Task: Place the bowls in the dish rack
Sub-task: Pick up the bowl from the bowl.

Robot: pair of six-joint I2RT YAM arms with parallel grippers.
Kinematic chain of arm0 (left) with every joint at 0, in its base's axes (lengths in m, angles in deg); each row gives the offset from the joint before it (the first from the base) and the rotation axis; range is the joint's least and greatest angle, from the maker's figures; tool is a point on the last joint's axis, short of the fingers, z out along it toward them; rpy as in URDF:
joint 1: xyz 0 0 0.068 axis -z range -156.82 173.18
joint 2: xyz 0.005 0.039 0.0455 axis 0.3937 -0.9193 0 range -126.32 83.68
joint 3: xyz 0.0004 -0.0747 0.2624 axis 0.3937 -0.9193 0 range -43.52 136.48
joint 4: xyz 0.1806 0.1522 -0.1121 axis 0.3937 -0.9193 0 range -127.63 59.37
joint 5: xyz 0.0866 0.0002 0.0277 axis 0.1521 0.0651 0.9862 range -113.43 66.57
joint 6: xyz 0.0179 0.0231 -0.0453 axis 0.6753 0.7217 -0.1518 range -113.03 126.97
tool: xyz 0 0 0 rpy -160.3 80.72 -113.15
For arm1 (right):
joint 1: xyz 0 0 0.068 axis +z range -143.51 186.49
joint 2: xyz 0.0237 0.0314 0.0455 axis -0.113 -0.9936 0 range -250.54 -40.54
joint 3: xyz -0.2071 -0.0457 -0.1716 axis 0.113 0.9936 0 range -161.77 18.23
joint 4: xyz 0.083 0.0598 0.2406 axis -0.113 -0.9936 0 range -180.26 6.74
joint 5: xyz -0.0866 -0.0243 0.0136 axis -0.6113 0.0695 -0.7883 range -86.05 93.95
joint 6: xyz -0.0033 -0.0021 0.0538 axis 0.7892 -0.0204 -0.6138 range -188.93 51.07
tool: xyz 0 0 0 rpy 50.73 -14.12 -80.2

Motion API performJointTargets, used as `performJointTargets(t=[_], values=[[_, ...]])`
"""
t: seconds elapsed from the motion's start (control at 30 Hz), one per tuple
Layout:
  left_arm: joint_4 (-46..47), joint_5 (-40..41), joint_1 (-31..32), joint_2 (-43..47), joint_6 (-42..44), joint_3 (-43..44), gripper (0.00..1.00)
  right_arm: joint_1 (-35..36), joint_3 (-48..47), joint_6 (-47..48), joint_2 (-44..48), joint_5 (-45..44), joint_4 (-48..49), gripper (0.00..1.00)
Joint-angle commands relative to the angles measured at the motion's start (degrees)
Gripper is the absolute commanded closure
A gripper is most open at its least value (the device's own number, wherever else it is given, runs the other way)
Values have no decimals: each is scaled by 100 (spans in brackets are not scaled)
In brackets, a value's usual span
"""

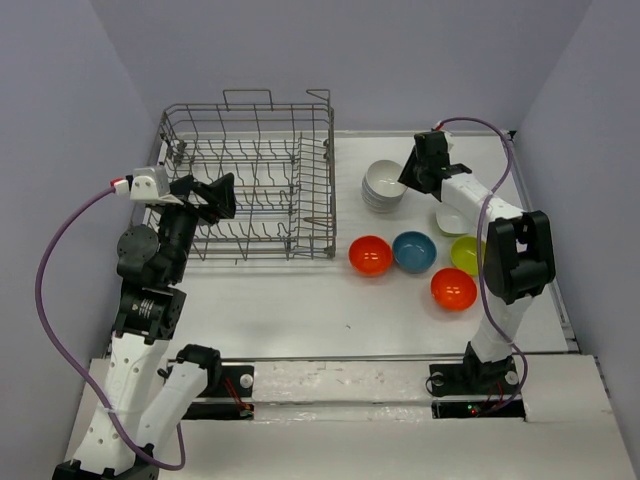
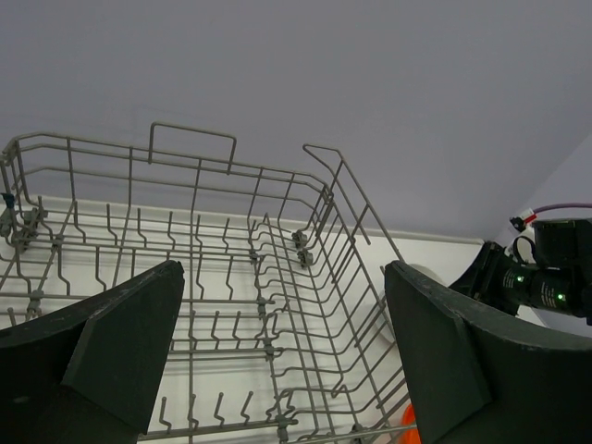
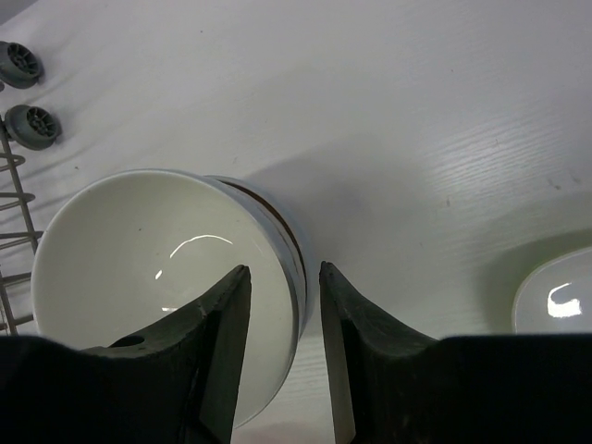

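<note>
Left tool (image 2: 282, 361) gapes wide and empty at the 9 o'clock side of the dish rack (image 1: 250, 180) on the counter (image 1: 300, 310). Right tool (image 3: 282, 277), nearly closed, straddles the rim of the white bowl stack (image 1: 383, 187) at the rack's 3 o'clock; whether it grips, I cannot tell. The arm partly hides another white bowl (image 1: 450, 220).

White table (image 1: 300, 310) carries dish rack (image 1: 250, 180) and bowls (image 1: 414, 250).
</note>
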Motion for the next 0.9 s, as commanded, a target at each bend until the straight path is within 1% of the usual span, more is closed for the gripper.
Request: performJointTargets(t=[0.0,0.07,0.13,0.43,0.53,0.7,0.77,0.87], values=[[215,76,-45,24,-44,-5,1,37,-17,-84,-23,3,212,59],[188,102,-54,15,-52,4,1,37,19,-101,-23,-15,212,59],[188,103,-54,15,-53,4,1,37,36,-110,-14,-6,221,62],[162,190,-54,32,-61,13,1,37,124,-172,12,47,318,64],[153,208,-54,41,-70,13,1,37,142,-207,-14,161,353,66],[144,191,-54,41,-70,13,1,37,168,-233,-14,170,370,67],[153,190,-54,41,-70,13,1,37,168,-233,-5,170,371,70],[153,190,-54,41,-70,13,1,37,168,-216,4,205,371,71]])
